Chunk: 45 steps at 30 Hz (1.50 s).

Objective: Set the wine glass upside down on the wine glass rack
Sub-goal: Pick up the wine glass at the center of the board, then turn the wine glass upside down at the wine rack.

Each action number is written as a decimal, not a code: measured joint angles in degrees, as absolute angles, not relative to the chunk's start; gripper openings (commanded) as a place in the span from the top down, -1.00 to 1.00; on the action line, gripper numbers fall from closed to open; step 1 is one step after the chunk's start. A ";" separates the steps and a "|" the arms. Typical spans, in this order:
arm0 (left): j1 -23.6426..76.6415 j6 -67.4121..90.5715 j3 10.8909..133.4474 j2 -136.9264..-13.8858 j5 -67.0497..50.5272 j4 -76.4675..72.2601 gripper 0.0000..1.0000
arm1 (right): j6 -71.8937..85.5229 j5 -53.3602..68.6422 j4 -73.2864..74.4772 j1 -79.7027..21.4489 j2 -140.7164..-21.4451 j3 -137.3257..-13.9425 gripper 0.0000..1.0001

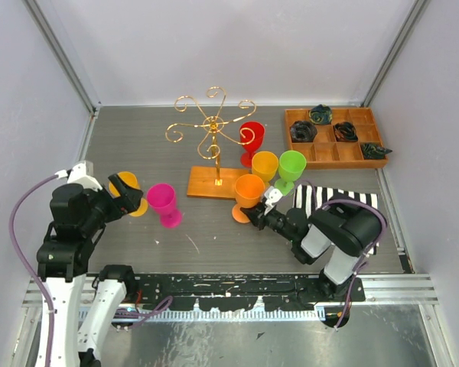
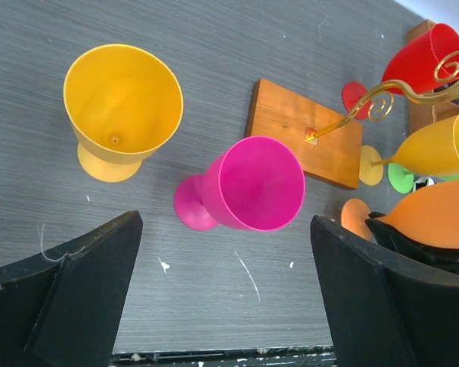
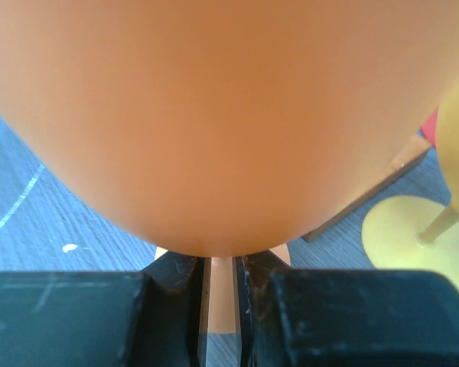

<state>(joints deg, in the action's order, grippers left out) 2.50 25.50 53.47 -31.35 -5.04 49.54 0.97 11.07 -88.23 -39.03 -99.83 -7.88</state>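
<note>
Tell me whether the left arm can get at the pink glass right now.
Probably yes. The left gripper is open, and the pink glass stands just ahead between its fingers with nothing in between. The yellow glass sits off to one side.

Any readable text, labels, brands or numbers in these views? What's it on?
None: no words, numbers or logos can be read in any view.
orange wine glass and the other glasses: plain colour, no print.
wine glass rack: bare wood base, no label.
wooden tray: no markings visible.
striped cloth: stripes only.
table: white flecks, not characters.
</note>
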 measured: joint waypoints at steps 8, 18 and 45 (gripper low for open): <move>2.50 22.44 58.30 -27.99 -5.10 50.52 -0.96 | 3.42 16.25 -82.81 -39.05 -81.71 -4.93 0.99; 3.11 19.64 64.86 -29.47 -5.65 52.01 -0.96 | 4.69 13.69 -45.28 -39.05 -43.68 -10.22 0.99; 8.54 31.48 79.18 -41.01 -20.08 47.97 -0.87 | 23.16 2.04 4.45 -39.05 -16.97 -32.18 0.99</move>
<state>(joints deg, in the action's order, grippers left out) 8.54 31.48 79.18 -41.01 -20.08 47.97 23.16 2.04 4.45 -39.05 -16.97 -32.18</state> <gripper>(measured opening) 0.947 0.189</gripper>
